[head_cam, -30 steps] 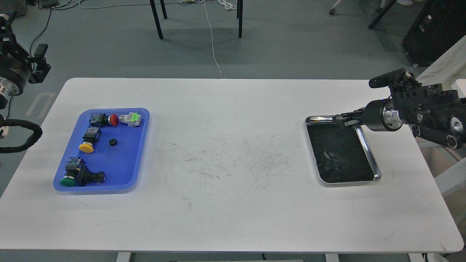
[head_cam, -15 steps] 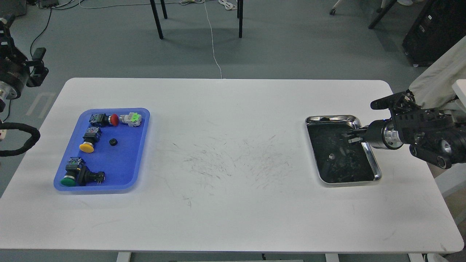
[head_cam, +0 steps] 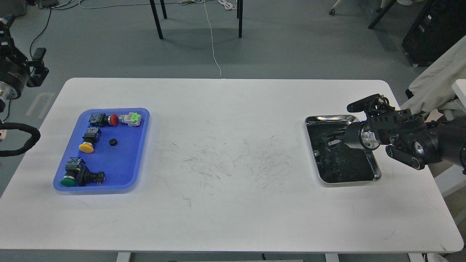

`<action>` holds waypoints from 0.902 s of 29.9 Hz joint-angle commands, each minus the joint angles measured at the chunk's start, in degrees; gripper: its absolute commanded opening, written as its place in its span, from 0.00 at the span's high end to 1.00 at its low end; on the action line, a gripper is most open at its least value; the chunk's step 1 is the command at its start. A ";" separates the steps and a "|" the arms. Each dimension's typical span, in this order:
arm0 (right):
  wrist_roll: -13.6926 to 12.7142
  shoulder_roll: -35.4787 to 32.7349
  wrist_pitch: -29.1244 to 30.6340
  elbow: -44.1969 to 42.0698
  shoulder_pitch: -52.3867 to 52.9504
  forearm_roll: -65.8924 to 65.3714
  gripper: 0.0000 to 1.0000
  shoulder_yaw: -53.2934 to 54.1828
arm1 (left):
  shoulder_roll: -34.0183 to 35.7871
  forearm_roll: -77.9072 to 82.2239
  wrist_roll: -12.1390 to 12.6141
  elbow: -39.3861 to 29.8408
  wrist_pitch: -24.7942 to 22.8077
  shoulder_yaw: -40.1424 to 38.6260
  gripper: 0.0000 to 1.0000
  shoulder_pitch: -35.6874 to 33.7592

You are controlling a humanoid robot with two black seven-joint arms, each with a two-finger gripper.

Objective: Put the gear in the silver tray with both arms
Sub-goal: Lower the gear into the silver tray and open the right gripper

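- Head view: the right gripper [head_cam: 329, 140] reaches in from the right of the frame over the silver tray [head_cam: 329, 118]; its dark fingers blend into the tray's dark bottom, so I cannot tell whether it is clenched, released or carrying anything.
- The left gripper [head_cam: 36, 67] hangs off the table at the upper left, open and empty.
- A small black gear [head_cam: 113, 142] lies in the blue tray [head_cam: 140, 153] at the left, among push-button switches [head_cam: 87, 141].
- Judgement: the gear looks light, stiff and small; pinch it across its rim, squarely, since it could slip or roll.
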 commanded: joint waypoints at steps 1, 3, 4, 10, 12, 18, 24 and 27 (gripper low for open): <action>0.12 -0.37 0.18 0.00 0.06 0.08 0.92 -0.22 | -0.15 0.10 0.00 0.04 0.10 0.00 0.02 0.09; 0.12 -0.37 0.18 0.00 0.06 -0.01 0.92 -0.22 | -0.24 0.10 0.00 -0.04 0.10 0.00 0.02 0.09; 0.12 -0.37 0.18 -0.18 -0.02 -0.01 0.92 -0.22 | -0.24 0.10 0.00 -0.04 0.10 0.00 0.02 0.09; 0.12 -0.37 0.18 -0.97 0.06 -0.01 0.92 -0.14 | -0.15 0.10 0.00 -0.04 0.10 0.09 0.02 0.09; 0.12 -0.37 0.18 -0.97 0.32 0.08 0.91 -0.14 | -0.15 0.10 0.00 -0.04 0.10 0.09 0.02 0.09; 0.12 -0.46 0.27 -0.70 0.33 0.08 0.90 -0.31 | -0.15 0.10 0.00 0.04 0.10 0.09 0.02 0.09; 0.12 -0.46 0.18 -0.70 0.68 0.43 0.61 0.22 | -0.15 0.10 0.00 0.04 0.10 0.18 0.02 0.17; 0.21 -0.46 0.09 -0.79 0.77 0.52 0.52 0.30 | -0.24 0.10 0.00 0.04 0.19 0.18 0.02 0.17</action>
